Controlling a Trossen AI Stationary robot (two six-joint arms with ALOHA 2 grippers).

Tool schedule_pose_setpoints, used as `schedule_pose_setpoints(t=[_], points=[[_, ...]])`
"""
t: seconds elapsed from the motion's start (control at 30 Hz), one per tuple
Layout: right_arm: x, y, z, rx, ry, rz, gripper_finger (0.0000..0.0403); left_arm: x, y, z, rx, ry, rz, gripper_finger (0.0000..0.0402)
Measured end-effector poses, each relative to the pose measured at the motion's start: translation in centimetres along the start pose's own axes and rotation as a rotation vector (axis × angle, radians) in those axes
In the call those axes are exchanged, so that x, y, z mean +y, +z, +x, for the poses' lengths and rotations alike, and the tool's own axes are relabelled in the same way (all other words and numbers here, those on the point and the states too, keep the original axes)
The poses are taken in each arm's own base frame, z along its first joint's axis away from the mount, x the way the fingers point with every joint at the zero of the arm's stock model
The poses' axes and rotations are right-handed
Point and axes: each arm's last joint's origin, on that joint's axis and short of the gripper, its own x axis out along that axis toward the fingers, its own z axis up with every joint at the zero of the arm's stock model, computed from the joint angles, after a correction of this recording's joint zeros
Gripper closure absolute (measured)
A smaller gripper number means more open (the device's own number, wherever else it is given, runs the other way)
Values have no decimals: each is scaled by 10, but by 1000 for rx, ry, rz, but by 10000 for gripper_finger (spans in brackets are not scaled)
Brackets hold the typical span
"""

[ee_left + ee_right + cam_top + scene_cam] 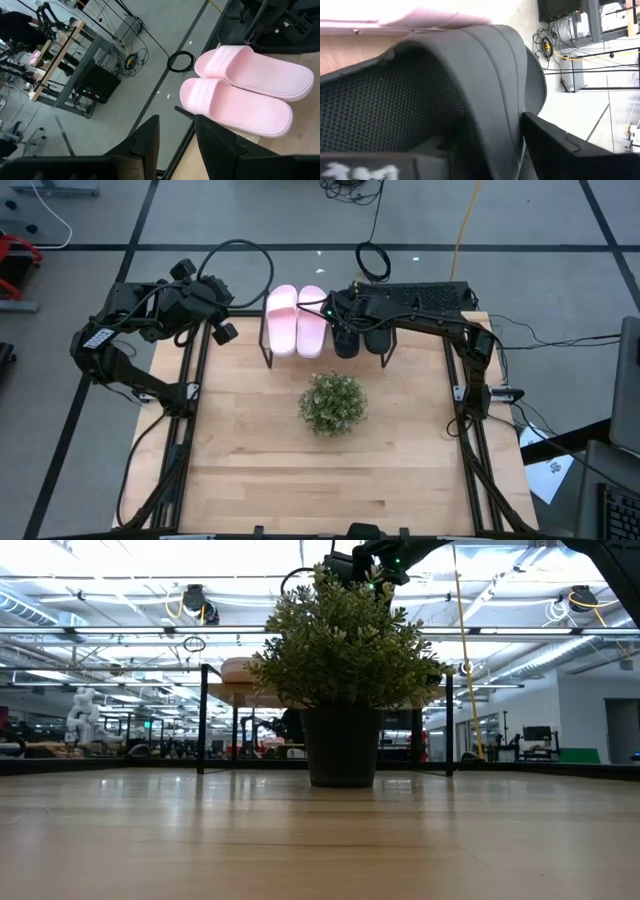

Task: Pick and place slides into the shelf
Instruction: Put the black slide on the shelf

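Note:
The shelf (266,348) stands at the table's far edge, and its plank shows behind the plant in the low view (228,692). Two pale pink slides (297,320) lie side by side on its left half and show in the left wrist view (245,90). Two black slides (362,337) lie on its right half. My right gripper (337,310) is over the left black slide's (346,340) far end, part open around its strap. My left gripper (177,145) hovers off the shelf's left end, open and empty. My right gripper has the left black slide's broad strap (485,75) between its fingers. One finger (565,145) stands outside the strap and the other seems to be under it, over the textured footbed. Whether the slide rests on the shelf or hangs just above it, I cannot tell.
A potted green plant (332,402) stands mid-table just in front of the shelf and hides much of it in the low view (342,660). The bare wooden tabletop (320,480) spreads toward the near edge. Cables lie on the floor beyond the far edge.

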Motion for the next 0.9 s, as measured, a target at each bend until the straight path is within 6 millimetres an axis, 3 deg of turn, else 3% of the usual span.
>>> schedule_pose_setpoints(t=[0.27,0.9], points=[[0,0,-1,9,-46,-2,199,0,0,0,0,0,0,268],[5,3,-5,-1,-63,-15,197,0,0,0,0,0,3,268]])
